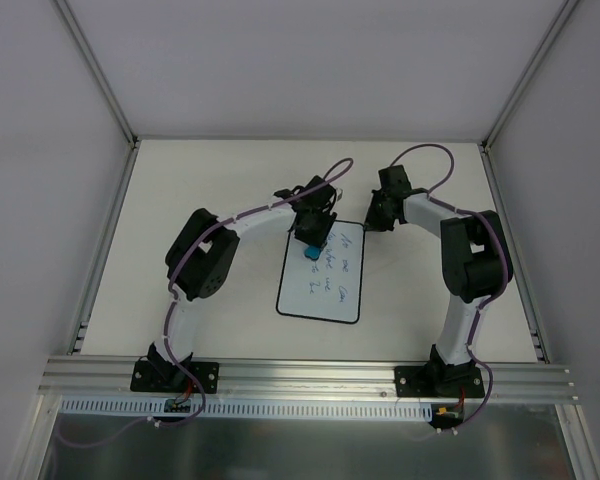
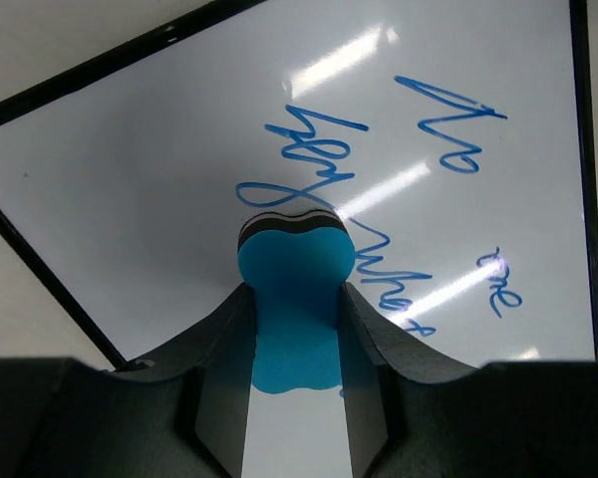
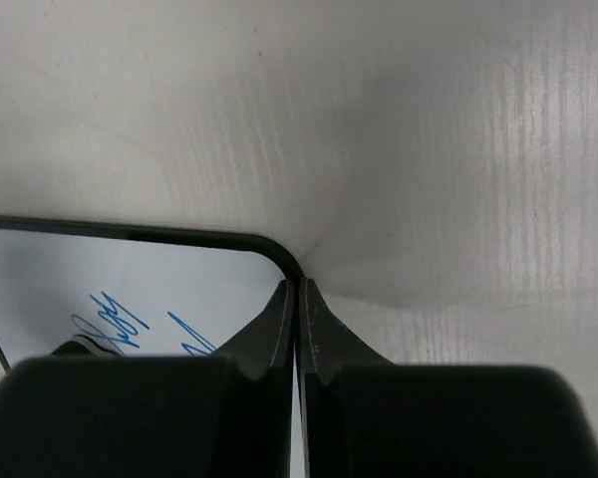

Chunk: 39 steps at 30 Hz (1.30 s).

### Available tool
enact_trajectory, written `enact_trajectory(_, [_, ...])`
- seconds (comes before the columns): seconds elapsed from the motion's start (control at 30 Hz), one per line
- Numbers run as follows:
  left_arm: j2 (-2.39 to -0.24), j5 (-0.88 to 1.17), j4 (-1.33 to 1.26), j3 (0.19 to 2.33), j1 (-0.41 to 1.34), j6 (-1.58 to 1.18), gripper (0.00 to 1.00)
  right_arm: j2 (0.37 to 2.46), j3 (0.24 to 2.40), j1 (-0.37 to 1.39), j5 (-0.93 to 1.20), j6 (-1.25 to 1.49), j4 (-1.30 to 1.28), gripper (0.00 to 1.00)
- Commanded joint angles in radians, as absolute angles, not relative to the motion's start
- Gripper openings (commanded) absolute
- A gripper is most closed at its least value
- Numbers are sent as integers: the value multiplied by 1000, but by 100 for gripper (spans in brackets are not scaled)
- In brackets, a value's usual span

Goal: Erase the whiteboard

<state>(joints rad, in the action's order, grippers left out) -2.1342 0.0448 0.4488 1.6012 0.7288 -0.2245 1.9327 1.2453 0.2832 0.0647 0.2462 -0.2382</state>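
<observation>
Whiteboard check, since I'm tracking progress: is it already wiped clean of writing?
No, blue handwriting covers the whiteboard beside the blue eraser.

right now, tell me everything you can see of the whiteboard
The whiteboard is a small glossy white rectangle with rounded corners and a thin black rim, lying flat on the table. Blue handwriting runs across much of it; the left and near edges are blank. The left gripper holds a blue eraser that appears pressed against its far end, and the shut right gripper sits at its far right corner.
</observation>
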Motion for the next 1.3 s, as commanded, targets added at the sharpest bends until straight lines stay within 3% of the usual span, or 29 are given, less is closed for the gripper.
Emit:
enact_trajectory(0.0, [-2158, 149, 606, 1511, 784, -271, 0, 1948, 1215, 301, 37, 232, -291, 0])
enact_trajectory(0.33, [-2072, 45, 611, 1477, 697, -360, 0, 1950, 1207, 308, 28, 225, -290, 0])
enact_trajectory(0.57, [-2098, -37, 609, 1595, 629, -310, 0, 1944, 1197, 327, 15, 215, -291, 0])
enact_trajectory(0.93, [-2243, 32, 609, 1756, 641, -265, 0, 1930, 1177, 357, 6, 232, -290, 0])
enact_trajectory(1.27, [-2269, 84, 611, 1750, 762, -209, 1, 1930, 1173, 374, -35, 262, -290, 1])
